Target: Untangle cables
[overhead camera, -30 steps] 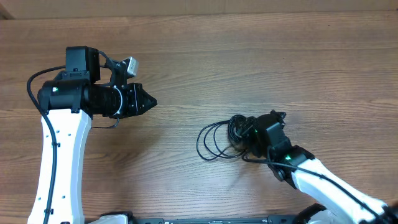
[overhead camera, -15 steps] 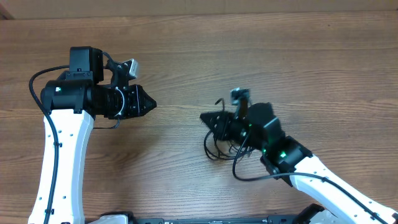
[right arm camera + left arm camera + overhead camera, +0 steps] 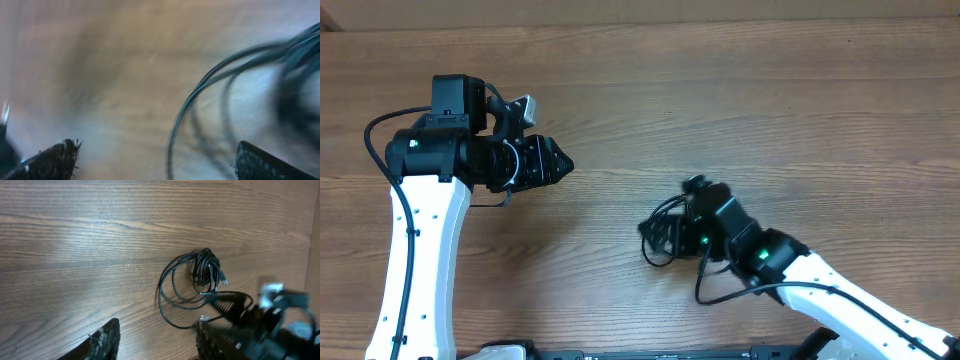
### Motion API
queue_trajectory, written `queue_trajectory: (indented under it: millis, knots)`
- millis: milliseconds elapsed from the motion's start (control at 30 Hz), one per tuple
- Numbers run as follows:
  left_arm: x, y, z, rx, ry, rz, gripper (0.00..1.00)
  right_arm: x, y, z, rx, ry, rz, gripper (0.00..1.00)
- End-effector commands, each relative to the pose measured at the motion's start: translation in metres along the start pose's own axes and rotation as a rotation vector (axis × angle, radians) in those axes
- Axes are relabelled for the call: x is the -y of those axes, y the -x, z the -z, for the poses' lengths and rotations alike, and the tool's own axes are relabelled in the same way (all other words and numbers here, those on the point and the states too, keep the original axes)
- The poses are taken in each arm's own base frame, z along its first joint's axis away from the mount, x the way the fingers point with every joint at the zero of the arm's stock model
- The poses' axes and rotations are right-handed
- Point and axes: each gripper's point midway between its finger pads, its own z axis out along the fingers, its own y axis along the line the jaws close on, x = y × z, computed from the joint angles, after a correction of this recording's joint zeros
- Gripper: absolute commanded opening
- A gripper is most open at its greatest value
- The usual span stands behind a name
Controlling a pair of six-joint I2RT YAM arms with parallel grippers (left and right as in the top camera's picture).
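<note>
Our right gripper (image 3: 156, 159), jaws wide, straddles the knotted cables (image 3: 205, 269), likely lining up a grab; our left gripper (image 3: 558, 165), jaws parted, hangs well apart.

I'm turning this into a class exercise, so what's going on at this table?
Two robot arms are set to untangle a bundle of thin black cables lying on the wooden table. The right gripper is down over the loose loops with its jaws wide, clamping nothing. The left gripper is off to the side, partly open and empty. The cables are a knotted clump with a few loops trailing out.
</note>
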Motion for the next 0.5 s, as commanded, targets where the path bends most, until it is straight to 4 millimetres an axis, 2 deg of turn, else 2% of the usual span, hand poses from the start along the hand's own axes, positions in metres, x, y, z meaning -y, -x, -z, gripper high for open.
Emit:
queue_trajectory:
  millis: [0, 33, 100, 200, 300, 467]
  knots:
    - [0.002, 0.003, 0.002, 0.007, 0.005, -0.002, 0.51, 0.018, 0.053, 0.026, 0.201, -0.072, -0.06, 0.99]
    - [0.002, 0.003, 0.002, 0.007, 0.005, -0.003, 0.53, 0.035, 0.066, 0.035, 0.252, -0.12, -0.159, 0.99]
    - [0.002, 0.003, 0.002, 0.008, 0.006, -0.003, 0.56, 0.051, 0.07, 0.04, 0.274, -0.157, -0.26, 0.99]
    - [0.002, 0.004, 0.002, 0.012, 0.005, -0.005, 0.58, 0.075, 0.06, 0.043, 0.246, -0.219, -0.416, 1.0]
    - [0.002, 0.006, 0.002, 0.019, 0.004, -0.009, 0.59, 0.093, 0.034, 0.045, 0.161, -0.31, -0.479, 1.0]
    - [0.003, 0.011, 0.001, 0.038, 0.0, -0.021, 0.61, 0.121, -0.034, 0.061, -0.04, -0.522, -0.62, 1.0]
